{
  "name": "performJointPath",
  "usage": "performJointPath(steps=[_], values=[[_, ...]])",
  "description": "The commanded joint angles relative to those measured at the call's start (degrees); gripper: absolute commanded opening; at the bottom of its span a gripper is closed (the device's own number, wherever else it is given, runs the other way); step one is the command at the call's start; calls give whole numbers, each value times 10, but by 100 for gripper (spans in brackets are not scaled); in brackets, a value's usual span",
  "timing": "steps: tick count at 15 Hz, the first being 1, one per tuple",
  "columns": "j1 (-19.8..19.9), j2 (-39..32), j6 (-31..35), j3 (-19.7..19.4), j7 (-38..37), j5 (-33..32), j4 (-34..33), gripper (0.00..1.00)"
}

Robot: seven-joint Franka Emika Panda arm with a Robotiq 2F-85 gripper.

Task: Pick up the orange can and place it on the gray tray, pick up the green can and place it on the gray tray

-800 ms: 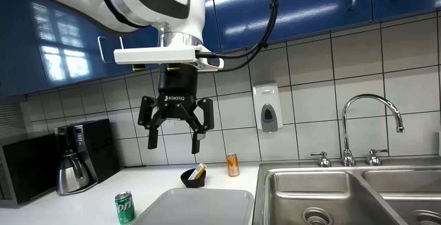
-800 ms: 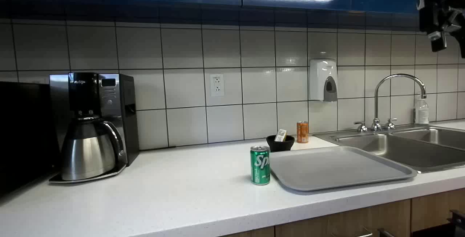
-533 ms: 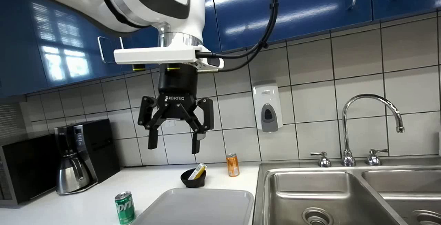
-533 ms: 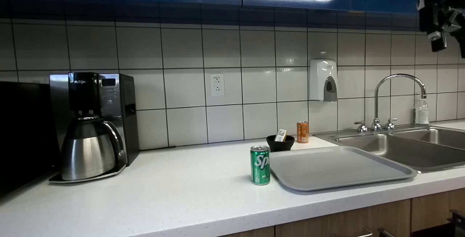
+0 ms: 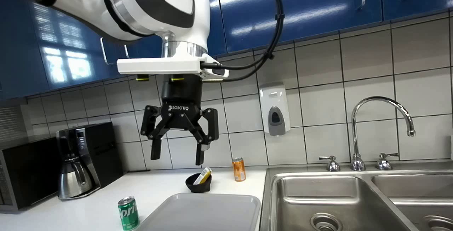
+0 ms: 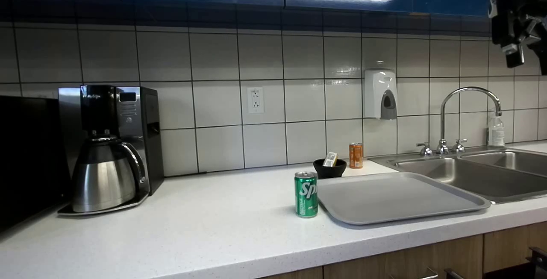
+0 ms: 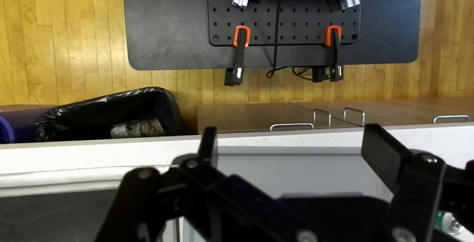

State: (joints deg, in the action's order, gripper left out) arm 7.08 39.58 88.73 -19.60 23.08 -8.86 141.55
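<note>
One orange can [image 5: 239, 169], one green can [image 6: 306, 195] seen upright, both off the one gray tray [image 6: 401, 198]; one gripper [image 5: 177, 159] seen spread.

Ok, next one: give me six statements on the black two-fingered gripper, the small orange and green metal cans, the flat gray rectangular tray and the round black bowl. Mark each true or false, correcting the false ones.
1. The black two-fingered gripper is open, holding nothing. True.
2. The small green metal can stands beside the flat gray rectangular tray. True.
3. The green can lies on its side. False: it stands upright.
4. The small orange metal can stands on the white countertop, beside the round black bowl. True.
5. The orange can is on the tray. False: neither can is on it.
6. The bowl is empty. False: a white-and-yellow packet sticks out of it.
</note>
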Motion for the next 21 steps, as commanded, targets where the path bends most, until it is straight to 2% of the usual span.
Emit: performJointPath(steps=[1,7,11,17,21], values=[[3,0,41,18,-10,-9,32,100],[-1,-35,122,30,-21,0,63,100],[-1,-85,191,28,-21,11,62,100],[-6,-202,274,30,-17,48,26,100],[-12,-284,286,37,-15,88,-23,100]])
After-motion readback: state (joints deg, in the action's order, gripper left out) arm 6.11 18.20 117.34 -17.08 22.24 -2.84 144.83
